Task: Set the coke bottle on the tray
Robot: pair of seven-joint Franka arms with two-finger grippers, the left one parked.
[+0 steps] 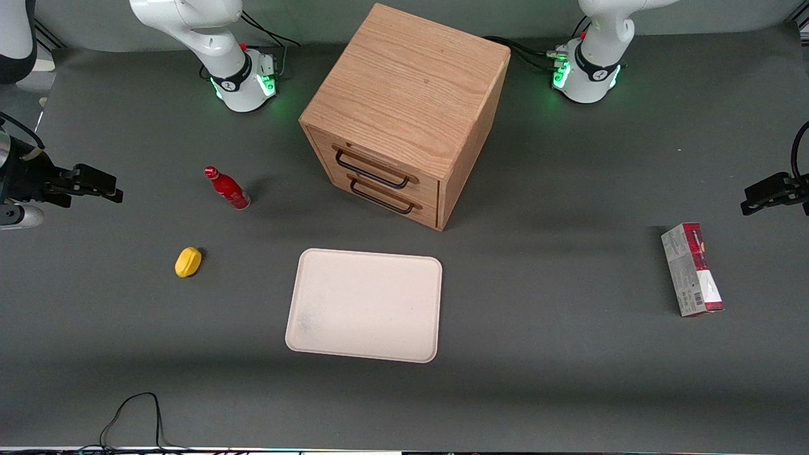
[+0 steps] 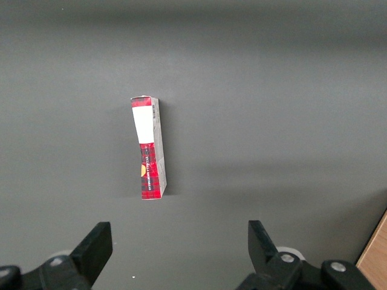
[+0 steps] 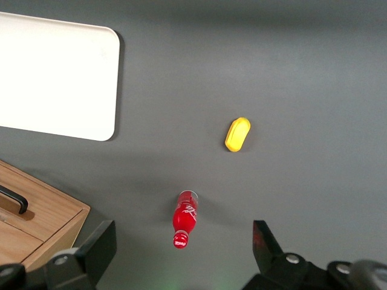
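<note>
The working arm (image 1: 189, 25) has glossy white rounded link shells, a black collar band, and a white base (image 1: 243, 85) with green indicator lights and black cables. Its gripper (image 3: 184, 257) is matte black with two angular fingers (image 3: 97, 244) and silver screws.

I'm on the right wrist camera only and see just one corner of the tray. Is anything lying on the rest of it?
Observer: No, the tray is bare in the front view.
Operator: Anything on the table that I'm missing?
Observer: A red-and-grey carton, toward the parked arm's end.
Operator: Where's my gripper?
Observer: The gripper is open at the working arm's end, apart from the coke bottle, which stands between it and the cabinet.
</note>
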